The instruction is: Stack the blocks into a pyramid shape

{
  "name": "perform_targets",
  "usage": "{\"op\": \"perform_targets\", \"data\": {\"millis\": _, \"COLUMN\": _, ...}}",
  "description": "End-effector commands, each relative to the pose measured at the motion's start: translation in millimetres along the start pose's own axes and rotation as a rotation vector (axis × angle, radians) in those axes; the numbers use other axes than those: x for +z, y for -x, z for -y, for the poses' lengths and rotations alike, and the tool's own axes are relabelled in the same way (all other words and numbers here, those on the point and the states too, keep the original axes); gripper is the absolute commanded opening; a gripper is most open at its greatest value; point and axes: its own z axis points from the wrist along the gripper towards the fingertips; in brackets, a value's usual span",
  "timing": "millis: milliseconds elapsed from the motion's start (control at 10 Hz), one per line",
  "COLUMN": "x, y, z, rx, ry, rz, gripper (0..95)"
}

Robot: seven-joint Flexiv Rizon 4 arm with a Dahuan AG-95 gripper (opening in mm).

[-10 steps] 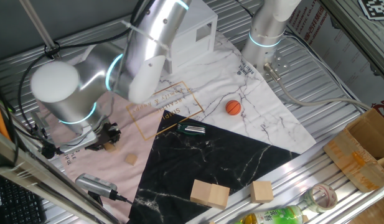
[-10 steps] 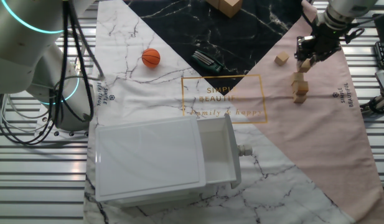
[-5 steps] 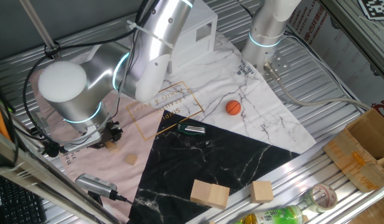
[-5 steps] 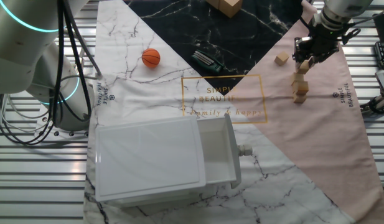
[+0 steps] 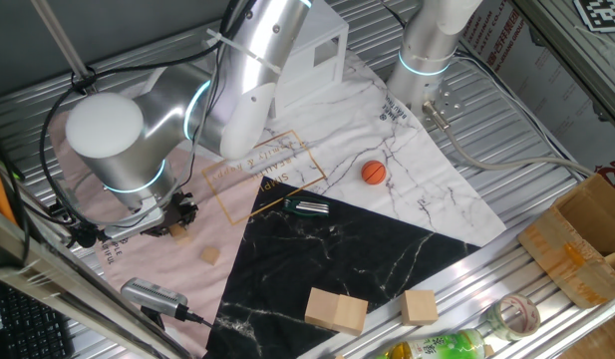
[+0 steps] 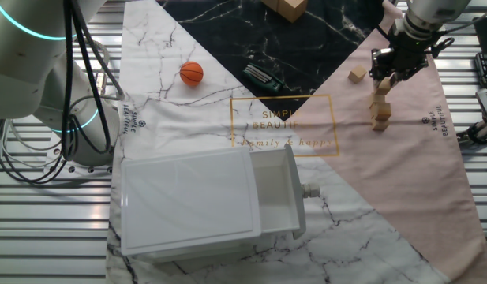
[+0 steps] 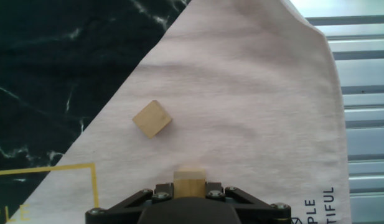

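One small block [image 7: 190,182] sits clamped in the claw [image 7: 190,186]; another loose block [image 7: 152,119] lies on the pink cloth [image 7: 254,99] at its eleven o'clock, apart.

The arm [image 5: 237,80] leaves most stacked blocks [image 6: 380,110] in view.

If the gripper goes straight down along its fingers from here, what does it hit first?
Most likely the top of the stacked blocks. The gripper is shut on a small block, so that block would land first. The loose block lies off to one side; the stacked blocks seem right below, though depth is unclear.
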Motion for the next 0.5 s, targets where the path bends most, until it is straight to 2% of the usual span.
{"op": "perform_targets", "data": {"millis": 100, "x": -0.7, "y": -0.3, "z": -0.7, "rx": 0.005, "ry": -0.001, "rz": 0.0, "gripper": 0.0}}
{"op": "perform_targets", "data": {"millis": 500, "x": 0.2, "y": -1.0, "z": 0.2, "rx": 0.015, "ry": -0.006, "rz": 0.008, "gripper": 0.0}}
